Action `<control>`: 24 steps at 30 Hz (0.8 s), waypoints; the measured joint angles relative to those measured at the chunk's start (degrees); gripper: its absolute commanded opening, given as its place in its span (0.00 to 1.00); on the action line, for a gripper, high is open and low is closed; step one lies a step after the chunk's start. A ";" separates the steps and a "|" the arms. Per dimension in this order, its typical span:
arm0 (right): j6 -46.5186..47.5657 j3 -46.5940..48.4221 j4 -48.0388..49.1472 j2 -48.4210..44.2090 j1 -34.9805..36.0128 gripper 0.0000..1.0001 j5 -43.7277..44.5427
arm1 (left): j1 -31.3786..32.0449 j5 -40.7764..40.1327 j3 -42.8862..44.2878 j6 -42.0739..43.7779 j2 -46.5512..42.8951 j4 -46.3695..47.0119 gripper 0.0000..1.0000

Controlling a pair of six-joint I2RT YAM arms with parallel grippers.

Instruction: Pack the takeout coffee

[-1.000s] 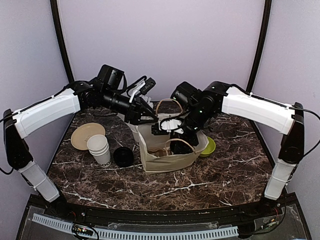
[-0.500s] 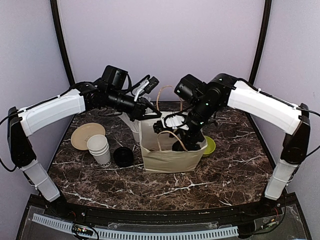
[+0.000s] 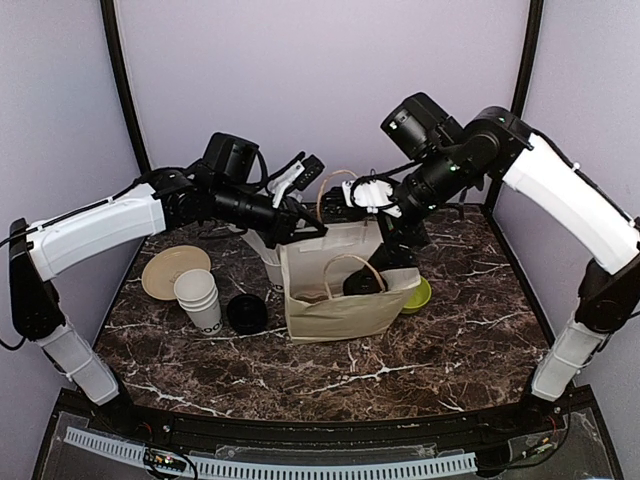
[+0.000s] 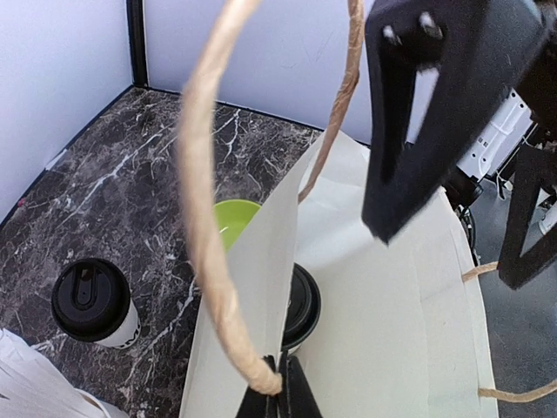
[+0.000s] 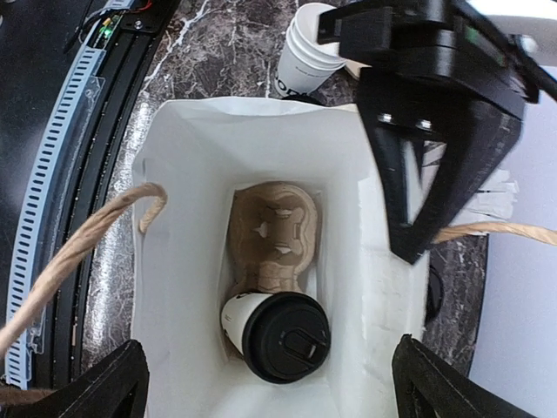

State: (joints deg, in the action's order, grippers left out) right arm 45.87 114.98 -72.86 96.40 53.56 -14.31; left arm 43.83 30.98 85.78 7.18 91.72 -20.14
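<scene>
A white paper bag [image 3: 335, 300] with rope handles stands open mid-table. Inside it, one takeout coffee [image 5: 278, 335] with a black lid sits at one end of a brown pulp carrier [image 5: 271, 228]; its lid [image 4: 302, 305] also shows in the left wrist view. A second takeout coffee [image 4: 91, 300] stands on the table behind the bag [image 3: 246, 313]. My left gripper [image 4: 280, 387] is shut on the bag's rim by a handle [image 4: 202, 218]. High over the bag's mouth, my right gripper [image 3: 392, 240] hangs open and holds nothing.
A stack of lidless white cups [image 3: 198, 298] and a tan plate [image 3: 172, 270] lie at the left. A green bowl [image 3: 421, 293] sits right of the bag. White straws [image 4: 35, 387] stand behind the bag near my left arm.
My right gripper has risen out of the bag, with the coffee left in the carrier. My left gripper has shut on the bag's rim.
</scene>
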 measured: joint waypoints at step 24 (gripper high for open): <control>3.08 -25.70 13.35 -23.39 -23.89 0.99 15.50 | 28.13 -17.59 -15.91 4.59 -13.03 5.75 0.00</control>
State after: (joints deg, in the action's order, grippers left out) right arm 48.95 89.27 -59.51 73.01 29.67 1.19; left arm 71.96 13.39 69.87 11.77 78.70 -14.39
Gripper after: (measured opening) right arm 0.986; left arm 0.027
